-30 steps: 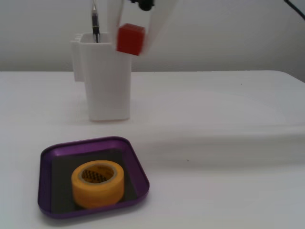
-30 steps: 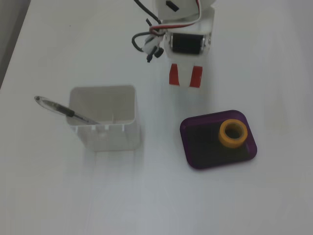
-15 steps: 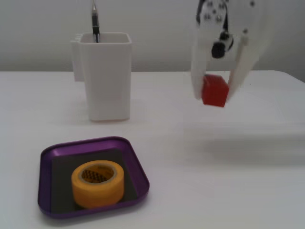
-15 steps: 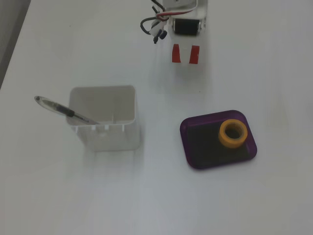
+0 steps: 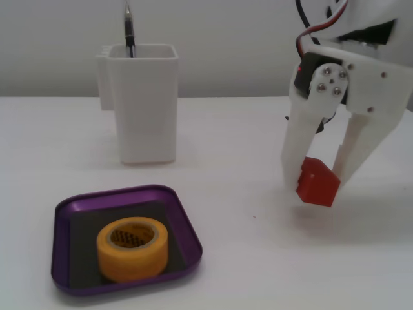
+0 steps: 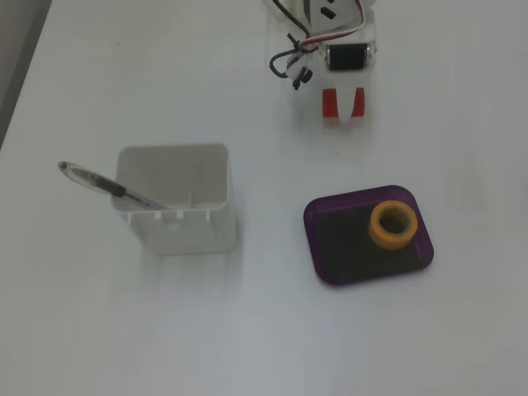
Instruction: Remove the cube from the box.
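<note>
The small red cube (image 5: 317, 181) is held between the white fingers of my gripper (image 5: 319, 179), just above the white table, to the right of the box in one fixed view. From above the cube (image 6: 331, 103) shows under the gripper (image 6: 343, 107), beyond the box's far edge. The purple box (image 5: 64, 213) sits at the lower left with a dark bottom; in the top-down view the box (image 6: 318, 239) lies right of centre. It holds only a yellow tape roll (image 5: 132, 248), also seen from above as the tape roll (image 6: 393, 224).
A tall white rectangular container (image 5: 145, 103) with a pen (image 5: 128, 29) in it stands behind the box. From above the container (image 6: 175, 198) is left of the box, the pen (image 6: 107, 186) leaning out to the left. Red and black cables (image 6: 289, 58) hang near the wrist.
</note>
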Controlling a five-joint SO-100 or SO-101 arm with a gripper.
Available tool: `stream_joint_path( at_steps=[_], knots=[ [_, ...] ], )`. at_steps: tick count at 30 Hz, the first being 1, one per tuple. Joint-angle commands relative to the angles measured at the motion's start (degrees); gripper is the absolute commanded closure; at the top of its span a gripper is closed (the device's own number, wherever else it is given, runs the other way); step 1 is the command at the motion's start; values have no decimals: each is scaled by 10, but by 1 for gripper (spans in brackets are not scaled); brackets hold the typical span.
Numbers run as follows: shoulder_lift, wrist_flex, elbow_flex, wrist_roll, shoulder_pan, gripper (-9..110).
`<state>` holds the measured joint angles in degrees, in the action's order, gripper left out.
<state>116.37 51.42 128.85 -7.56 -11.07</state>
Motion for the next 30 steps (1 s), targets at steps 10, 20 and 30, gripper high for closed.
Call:
stream_joint_path(
  at_steps=[10,20,30],
  knots=[
    [18,-75,35,1,-20,96],
    [29,-8,1,1,-11,81],
    [107,123,-119,87,99,81]
  ],
)
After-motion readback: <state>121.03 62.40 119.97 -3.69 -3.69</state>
